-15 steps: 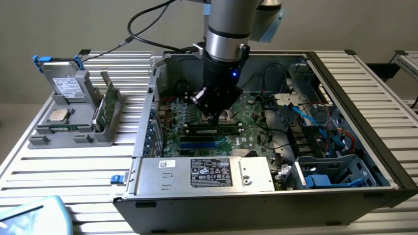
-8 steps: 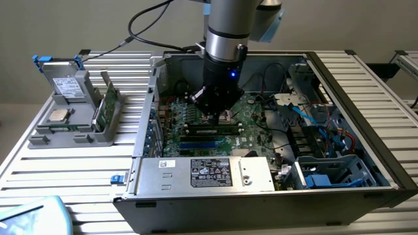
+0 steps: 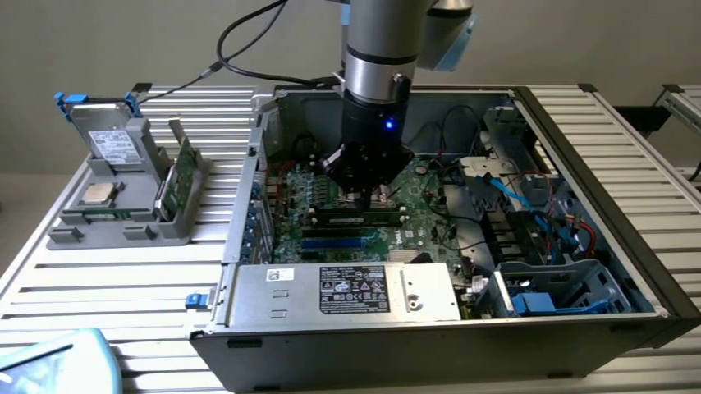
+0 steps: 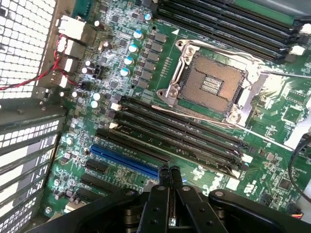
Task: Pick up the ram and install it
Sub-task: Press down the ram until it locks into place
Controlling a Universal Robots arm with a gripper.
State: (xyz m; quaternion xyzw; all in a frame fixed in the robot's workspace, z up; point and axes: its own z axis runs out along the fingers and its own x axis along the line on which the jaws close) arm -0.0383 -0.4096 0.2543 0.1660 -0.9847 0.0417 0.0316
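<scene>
Black ram [image 3: 353,219], one, slotted.

A white-and-black printed label [image 3: 354,289] sits on the silver power supply [image 3: 341,293] at the near side of the computer case [image 3: 613,238]; its print is too small to read

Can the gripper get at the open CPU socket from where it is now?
Probably yes: the gripper hangs shut just above the motherboard, and the CPU socket lies uncovered nearby.
</scene>
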